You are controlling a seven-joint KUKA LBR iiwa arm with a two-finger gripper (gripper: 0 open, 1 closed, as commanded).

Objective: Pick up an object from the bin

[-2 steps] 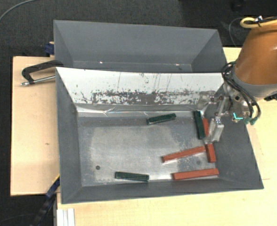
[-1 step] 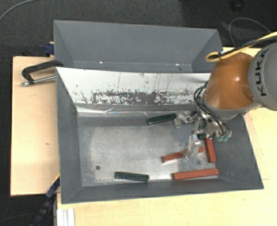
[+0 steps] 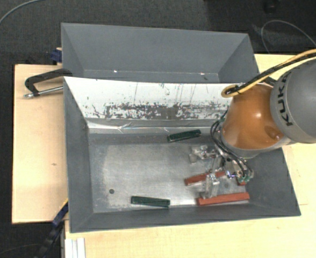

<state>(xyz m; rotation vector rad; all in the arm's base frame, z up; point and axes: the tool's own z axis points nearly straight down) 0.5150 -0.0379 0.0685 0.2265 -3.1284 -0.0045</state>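
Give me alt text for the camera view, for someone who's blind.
A robot arm with an orange wrist cover reaches from the right into a grey metal bin, its gripper beside a small reddish piece. A longer red bar lies front right; one dark green stick lies by the back wall, a second green stick near the front.

One camera hangs above the grey metal bin (image 3: 77, 160) and looks down at a slant, tipped toward the bin's far wall (image 3: 147, 52), whose inner face shows broad. It stands back enough to take in the whole bin and some dark carpeted floor (image 3: 120, 4) beyond. The grey robot arm with its orange cover (image 3: 303, 101) enters from the right edge.
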